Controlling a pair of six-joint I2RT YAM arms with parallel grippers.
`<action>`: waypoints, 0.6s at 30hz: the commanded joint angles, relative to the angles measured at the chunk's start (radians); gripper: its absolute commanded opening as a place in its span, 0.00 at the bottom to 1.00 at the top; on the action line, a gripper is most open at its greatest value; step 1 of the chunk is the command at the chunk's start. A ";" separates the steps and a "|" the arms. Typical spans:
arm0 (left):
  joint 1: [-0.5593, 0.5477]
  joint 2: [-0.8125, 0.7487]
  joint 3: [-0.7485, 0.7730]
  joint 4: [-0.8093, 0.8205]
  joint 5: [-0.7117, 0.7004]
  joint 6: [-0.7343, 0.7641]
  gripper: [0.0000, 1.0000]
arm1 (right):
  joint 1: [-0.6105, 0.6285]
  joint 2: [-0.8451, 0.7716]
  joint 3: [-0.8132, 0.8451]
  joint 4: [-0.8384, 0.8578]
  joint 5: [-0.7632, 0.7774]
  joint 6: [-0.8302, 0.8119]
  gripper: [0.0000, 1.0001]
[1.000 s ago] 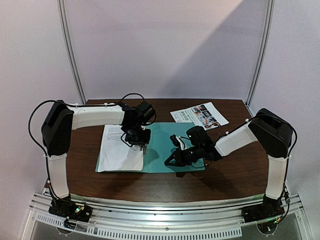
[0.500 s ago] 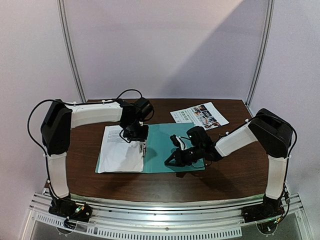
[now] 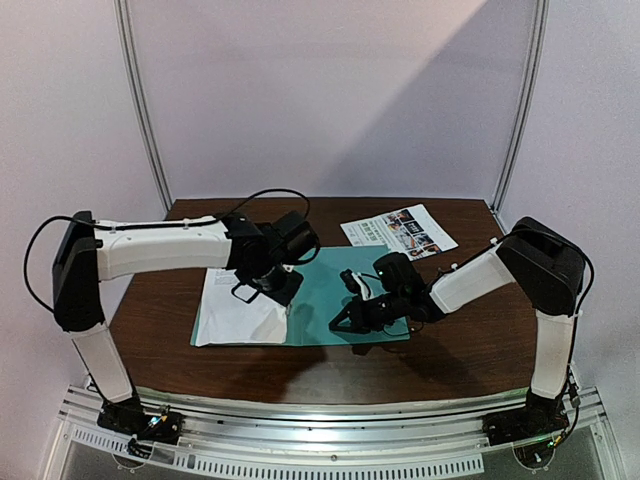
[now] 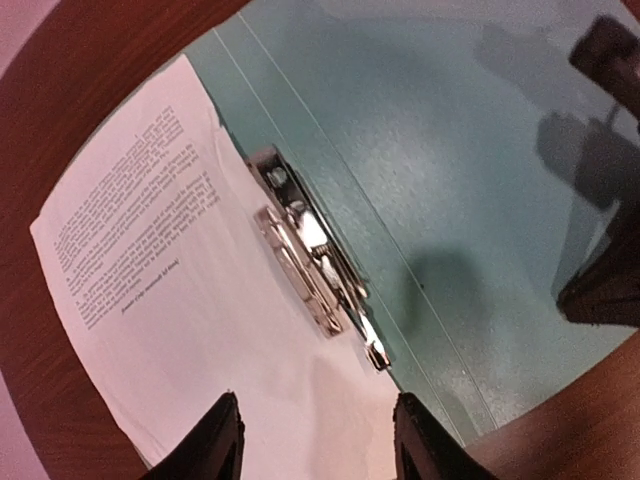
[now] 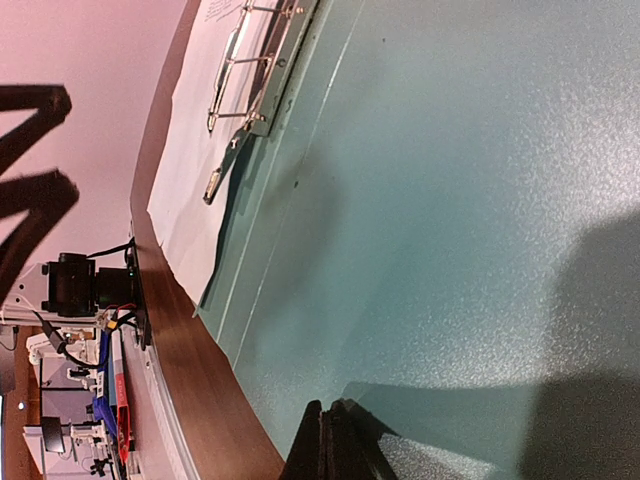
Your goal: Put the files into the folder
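Lower centre: right gripper (image 3: pixel 343 320), arm stretched low, fingers pressed together, tips on the open folder (image 3: pixel 325 280), right leaf. Left gripper (image 4: pixel 315 445) hangs above the metal clip (image 4: pixel 310 270), fingers spread, empty; plain sheet (image 3: pixel 235 305) covers the left leaf. Photo sheet (image 3: pixel 400 230) lies upper right, off the folder.
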 commanded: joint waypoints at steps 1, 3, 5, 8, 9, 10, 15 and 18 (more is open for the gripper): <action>-0.082 -0.015 -0.057 -0.033 -0.068 0.088 0.54 | 0.015 0.059 -0.025 -0.131 0.041 -0.011 0.00; -0.115 -0.003 -0.057 -0.035 -0.080 0.113 0.55 | 0.015 0.061 -0.017 -0.137 0.040 -0.012 0.00; -0.135 0.026 -0.048 -0.040 -0.091 0.126 0.56 | 0.016 0.064 -0.013 -0.141 0.039 -0.014 0.00; -0.157 0.073 -0.029 -0.049 -0.110 0.147 0.58 | 0.017 0.064 -0.013 -0.144 0.040 -0.014 0.00; -0.162 0.090 -0.023 -0.057 -0.126 0.151 0.58 | 0.017 0.063 -0.016 -0.145 0.041 -0.013 0.00; -0.167 0.107 -0.019 -0.063 -0.143 0.154 0.59 | 0.017 0.061 -0.018 -0.144 0.041 -0.013 0.00; -0.175 0.173 0.002 -0.085 -0.227 0.162 0.61 | 0.016 0.057 -0.029 -0.143 0.041 -0.013 0.00; -0.178 0.193 0.012 -0.088 -0.279 0.159 0.61 | 0.017 0.057 -0.030 -0.143 0.040 -0.015 0.00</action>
